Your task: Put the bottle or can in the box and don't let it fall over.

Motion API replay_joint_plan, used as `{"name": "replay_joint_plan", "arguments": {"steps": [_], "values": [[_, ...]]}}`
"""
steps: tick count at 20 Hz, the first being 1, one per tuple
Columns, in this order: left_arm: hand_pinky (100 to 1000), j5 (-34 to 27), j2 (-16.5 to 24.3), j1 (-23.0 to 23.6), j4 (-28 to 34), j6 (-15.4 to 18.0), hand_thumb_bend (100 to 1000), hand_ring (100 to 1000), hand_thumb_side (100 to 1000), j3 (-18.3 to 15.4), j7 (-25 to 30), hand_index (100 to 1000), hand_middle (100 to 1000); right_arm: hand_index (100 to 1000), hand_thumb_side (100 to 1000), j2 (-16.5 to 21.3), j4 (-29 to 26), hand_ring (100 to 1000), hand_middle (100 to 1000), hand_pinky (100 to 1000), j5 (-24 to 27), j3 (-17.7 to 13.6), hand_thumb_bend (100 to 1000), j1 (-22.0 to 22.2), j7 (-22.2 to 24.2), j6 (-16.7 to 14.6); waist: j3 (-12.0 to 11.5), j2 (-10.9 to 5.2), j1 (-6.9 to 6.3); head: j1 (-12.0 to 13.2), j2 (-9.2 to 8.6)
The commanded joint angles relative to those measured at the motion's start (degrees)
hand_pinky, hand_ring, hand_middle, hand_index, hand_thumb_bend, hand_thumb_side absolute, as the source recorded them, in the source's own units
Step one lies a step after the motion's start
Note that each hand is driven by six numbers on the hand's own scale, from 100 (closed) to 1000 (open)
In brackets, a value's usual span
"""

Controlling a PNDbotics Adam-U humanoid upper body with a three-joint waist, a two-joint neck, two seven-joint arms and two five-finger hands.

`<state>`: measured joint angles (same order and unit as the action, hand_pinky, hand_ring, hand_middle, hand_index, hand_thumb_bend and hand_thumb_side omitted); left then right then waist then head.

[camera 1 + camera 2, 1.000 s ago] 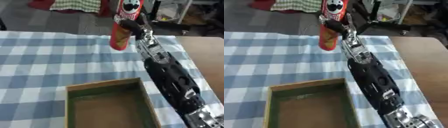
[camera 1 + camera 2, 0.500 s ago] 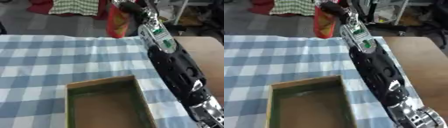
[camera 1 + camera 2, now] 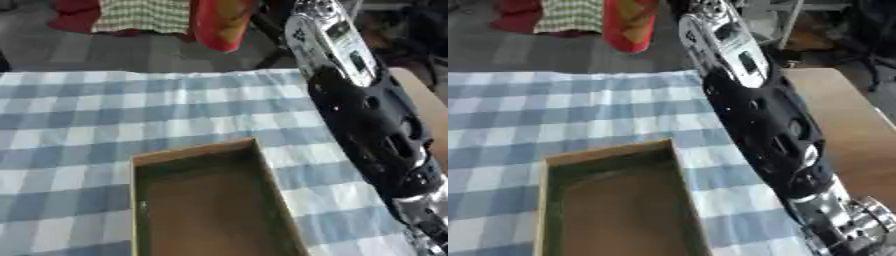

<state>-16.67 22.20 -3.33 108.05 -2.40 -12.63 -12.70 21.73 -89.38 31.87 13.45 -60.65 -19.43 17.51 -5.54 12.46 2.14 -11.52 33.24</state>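
Note:
A red and orange can (image 3: 219,22) hangs in the air above the table's far edge, upright, its top cut off by the picture's upper edge. My right hand (image 3: 682,6) is at the can's right side and mostly out of the picture; only a dark part shows there, closed on the can. The black and silver right forearm (image 3: 363,110) runs down from it to the lower right corner. An open wooden box (image 3: 194,149) with a dark inside lies on the checked cloth near the front, well below and in front of the can. The left hand does not show.
A blue and white checked cloth (image 3: 79,115) covers the table. Bare brown tabletop (image 3: 846,120) shows at the right behind the arm. Beyond the far edge are a grey floor, a red and green checked cloth (image 3: 140,15) and dark chair legs.
The right arm has lifted the can higher and nearer to me, so can and hand now run off the top edge. The box and the cloth stay where they were.

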Motion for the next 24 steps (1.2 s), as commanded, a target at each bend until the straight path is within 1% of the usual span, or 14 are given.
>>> {"name": "replay_joint_plan", "arguments": {"steps": [1,2,5,6,8,12,18,21,24], "values": [[1000,0.11,2.0,0.29,0.54,0.15,374,841,633,-0.74,-0.32,797,877,358,100,0.1,-6.08,544,478,811,1.4,1.84,227,0.78,0.45,2.48,0.24,-1.62,-0.27,0.5,1.08],[1000,0.12,2.04,0.42,0.52,0.17,374,841,632,-0.78,-0.35,797,877,357,100,0.0,-8.53,544,478,809,1.75,2.49,228,1.92,0.42,3.76,0.37,-1.83,-0.26,0.58,1.38],[1000,0.13,2.04,0.92,0.43,0.23,374,841,632,-1.01,-0.66,796,877,354,100,0.94,-20.1,549,480,806,3.35,4.36,236,6.32,-1.93,11.43,0.66,-2.14,-0.2,0.82,1.73],[1000,0.1,2.0,1.01,0.39,0.24,374,841,631,-1.06,-0.8,796,877,355,100,1.3,-22.7,551,481,806,3.79,5.01,237,7.4,-2.28,13.5,0.7,-2.15,-0.2,0.79,1.88],[1000,0.05,1.93,1.02,0.43,0.27,373,841,631,-1.05,-0.92,796,877,355,100,1.5,-24.61,552,482,804,4.0,5.71,236,8.77,-2.57,15.23,0.75,-2.17,-0.18,0.74,2.24],[1000,0.16,1.97,1.2,0.45,0.26,374,842,631,-1.08,-1.03,796,877,355,100,1.44,-25.18,554,483,801,3.58,7.42,231,11.31,-2.5,16.06,1.1,-2.16,-0.06,1.04,2.85],[1000,0.3,1.85,1.31,0.48,0.24,373,842,631,-1.09,-0.97,796,877,355,100,1.1,-25.21,554,483,799,2.55,8.67,219,15.19,-2.71,16.06,1.17,-1.84,-0.16,1.21,2.67],[1000,0.34,1.75,1.3,0.49,0.25,376,843,630,-1.07,-0.94,796,877,356,100,1.09,-25.21,554,483,796,2.44,9.28,209,17.39,-2.74,15.46,1.21,-1.52,-0.33,1.21,2.59],[1000,0.3,1.54,1.12,0.51,0.23,377,843,630,-0.93,-0.78,796,878,359,100,0.87,-25.21,556,485,796,2.0,9.74,210,18.65,-3.06,14.35,1.15,-1.19,-0.63,1.16,2.27]]}}
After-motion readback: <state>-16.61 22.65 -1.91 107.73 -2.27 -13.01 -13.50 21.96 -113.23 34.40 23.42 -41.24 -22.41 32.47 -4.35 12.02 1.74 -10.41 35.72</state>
